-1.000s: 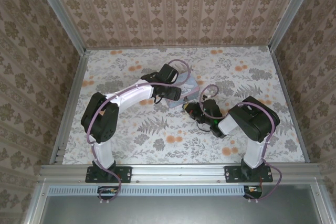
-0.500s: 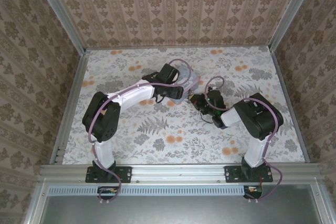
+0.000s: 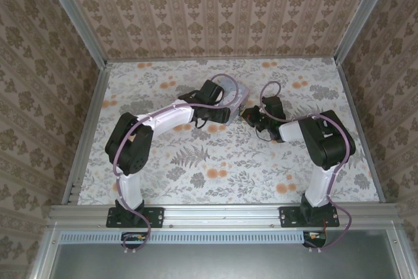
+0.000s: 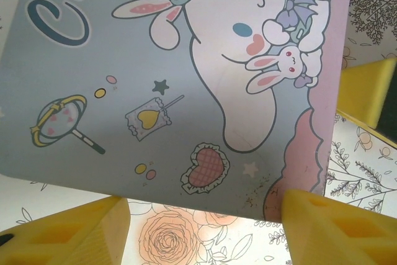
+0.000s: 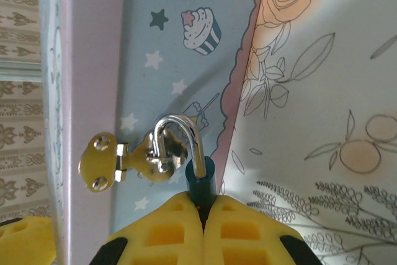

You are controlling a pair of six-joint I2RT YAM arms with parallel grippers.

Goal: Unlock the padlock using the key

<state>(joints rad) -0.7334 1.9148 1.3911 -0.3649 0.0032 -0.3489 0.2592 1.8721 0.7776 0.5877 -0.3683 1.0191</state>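
The right gripper is squeezed shut. The bottom of the padlock is pinched between its yellow tips. The left gripper has its fingers spread wide at the near edge of the tin. I cannot tell if it is squeezing the tin or just sitting there.

I think this is the end of the unlocking step. The lock is held, and it looks open. I cannot see a key (it could be hiding between the shut fingers, down where the lock goes in). Next, I think the lock has to come off the clasp. The tin should not slide on the table.

The padlock is very small, with a dark blue-green body. Its shiny silver loop goes up and curves through a silver ring on the gold clasp. The clasp is on the side of the tin. One end of the loop goes into the body. The other end is hidden behind the ring. The lock sits just beside the tin's wall, near the table.
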